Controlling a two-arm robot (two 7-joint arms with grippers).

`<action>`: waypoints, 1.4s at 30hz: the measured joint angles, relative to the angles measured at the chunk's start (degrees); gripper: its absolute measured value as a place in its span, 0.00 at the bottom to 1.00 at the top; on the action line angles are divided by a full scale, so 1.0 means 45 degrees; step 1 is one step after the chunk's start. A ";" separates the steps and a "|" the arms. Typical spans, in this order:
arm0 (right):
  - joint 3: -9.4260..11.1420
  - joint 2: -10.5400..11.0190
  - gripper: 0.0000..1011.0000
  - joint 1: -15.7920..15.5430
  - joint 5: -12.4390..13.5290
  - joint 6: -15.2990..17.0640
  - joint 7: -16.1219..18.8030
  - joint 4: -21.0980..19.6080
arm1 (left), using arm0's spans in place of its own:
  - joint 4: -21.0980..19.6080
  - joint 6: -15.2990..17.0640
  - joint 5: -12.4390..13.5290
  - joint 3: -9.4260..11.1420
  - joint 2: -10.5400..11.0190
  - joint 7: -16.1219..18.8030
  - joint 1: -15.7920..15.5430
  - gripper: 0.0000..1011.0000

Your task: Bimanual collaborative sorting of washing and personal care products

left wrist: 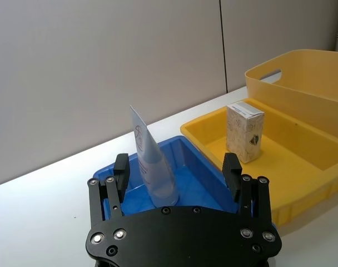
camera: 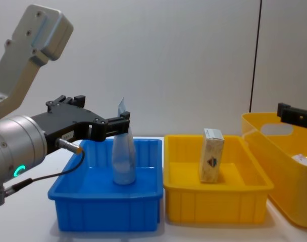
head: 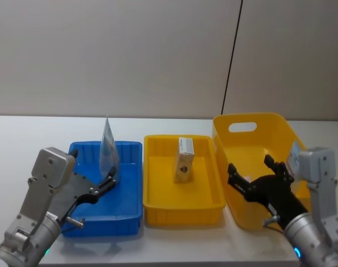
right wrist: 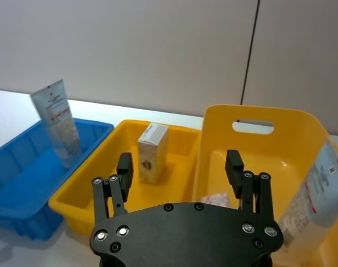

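White tabletop, grey wall behind; left gripper [left wrist: 177, 173] has its jaws spread wide and holds nothing, with the pale-blue tube [left wrist: 151, 164] standing between them, cap down, long axis near upright, in the blue bin [head: 127, 192]. Right gripper [right wrist: 180, 168], also spread and empty, hangs over the tall yellow bin [head: 252, 130], where another tube [right wrist: 316, 203] leans. Carton [head: 184, 160] stands upright in the yellow tray [head: 158, 208], nearer the right arm, I judge.
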 joint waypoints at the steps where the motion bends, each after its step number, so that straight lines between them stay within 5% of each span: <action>1: -0.0176 0.0146 0.99 -0.0173 0.0068 -0.0182 -0.0112 -0.0130 | 0.0001 0.0000 0.0000 -0.0001 0.0001 0.0001 0.0001 0.99; 10: -0.0643 0.0555 0.99 -0.0650 0.0265 -0.0706 -0.0439 -0.0506 | 0.0002 0.0000 0.0000 -0.0001 0.0000 0.0000 0.0000 0.99; 42: -0.0660 0.0581 0.99 -0.0681 0.0267 -0.0740 -0.0461 -0.0527 | 0.0002 0.0000 0.0001 0.0000 0.0000 0.0000 0.0000 0.99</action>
